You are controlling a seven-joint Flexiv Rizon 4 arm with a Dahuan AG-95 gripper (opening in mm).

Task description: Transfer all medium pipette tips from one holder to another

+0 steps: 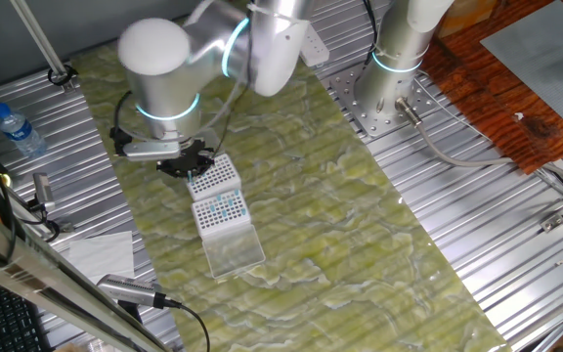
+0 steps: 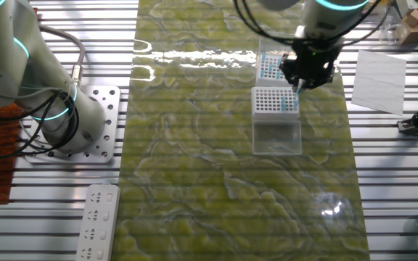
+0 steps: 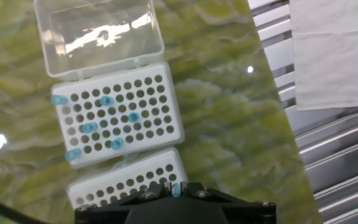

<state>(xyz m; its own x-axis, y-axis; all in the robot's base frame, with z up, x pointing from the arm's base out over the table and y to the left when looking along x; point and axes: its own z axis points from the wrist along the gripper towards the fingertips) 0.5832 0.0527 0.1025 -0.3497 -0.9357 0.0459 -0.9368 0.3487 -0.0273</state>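
1. The step in hand looked like one tip's pick or drop at the nearer rack. The gripper hovered low over its near edge, with the second rack just beyond it, touching or nearly so.
2. A speck of blue showed at the fingertips, perhaps a tip. The jaws stood narrow, but I could not tell whether they held it.
3. The medium pipette tips sat scattered in the second rack, a handful among many bare holes. The other fixed view showed more blue in the nearer rack.
4. The next move called for a straight vertical travel, then careful lining-up over a single free hole. Neighbouring tips left little margin.
5. Around: one clear lid lay open past the second rack, and a paper sheet and a water bottle lay well apart. Nothing blocked the path.
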